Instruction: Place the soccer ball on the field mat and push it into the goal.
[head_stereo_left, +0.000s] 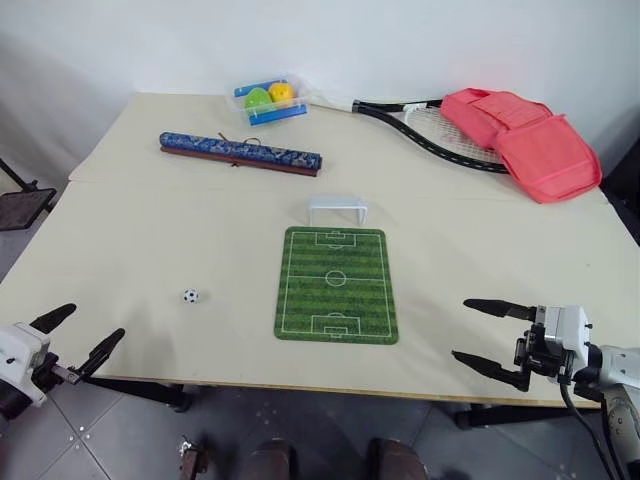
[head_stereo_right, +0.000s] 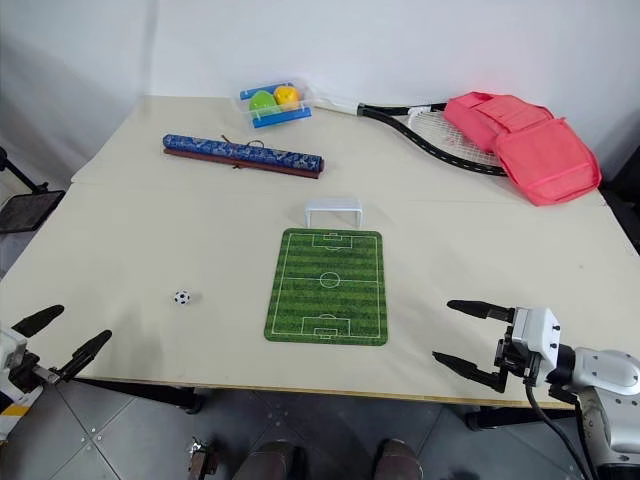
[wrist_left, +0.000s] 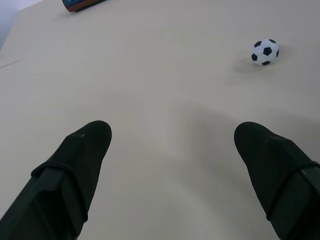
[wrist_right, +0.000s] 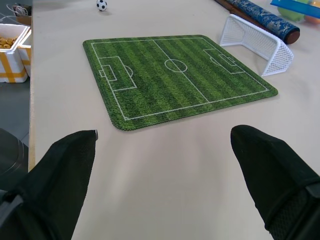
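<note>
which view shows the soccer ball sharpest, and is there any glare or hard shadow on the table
Left wrist view: the soccer ball is crisp, patches distinct, with a soft shadow beside it, while the near fingers look softer. Left eye view: the ball is just a speck; the table is evenly lit, no glare. Right wrist view: the field mat lines and the goal netting read clearly.

White soccer ball (head_stereo_left: 191, 296) with black patches on the cream table (head_stereo_left: 150, 250); green-striped field mat (head_stereo_left: 336, 285) lined in white, white netted goal (head_stereo_left: 337, 209) at its far end. Behind, a blue patterned roll (head_stereo_left: 240, 152), yellow and green balls (head_stereo_left: 270, 96) on what looks like a blue tray, a coral-pink bag (head_stereo_left: 525, 140), a black-framed racket (head_stereo_left: 430, 125)
</note>
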